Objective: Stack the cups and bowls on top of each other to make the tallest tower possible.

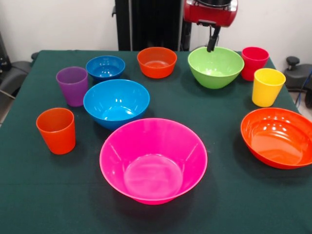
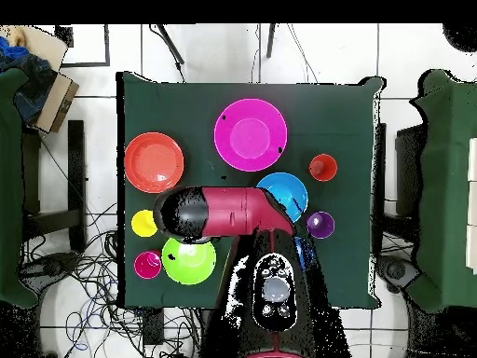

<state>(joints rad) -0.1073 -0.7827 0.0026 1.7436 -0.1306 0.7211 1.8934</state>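
Note:
My gripper (image 1: 211, 45) hangs from the red arm head over the far rim of the green bowl (image 1: 216, 67) (image 2: 189, 262), holding nothing that I can see. Right of that bowl stand a red cup (image 1: 254, 62) (image 2: 147, 265) and a yellow cup (image 1: 267, 87) (image 2: 143, 223). A large pink bowl (image 1: 153, 161) (image 2: 250, 134) sits nearest the front, with a wide orange bowl (image 1: 278, 137) (image 2: 154, 161) to its right. Further left are a blue bowl (image 1: 116, 101) (image 2: 284, 194), a small blue bowl (image 1: 105, 67), a small orange bowl (image 1: 156, 62), a purple cup (image 1: 72, 86) (image 2: 320, 225) and an orange cup (image 1: 57, 130) (image 2: 322, 168).
All pieces stand apart, open side up, on the dark green tablecloth (image 1: 229, 195). In the overhead view the red arm (image 2: 224, 213) covers both small bowls and the gripper. Chairs and cables surround the table.

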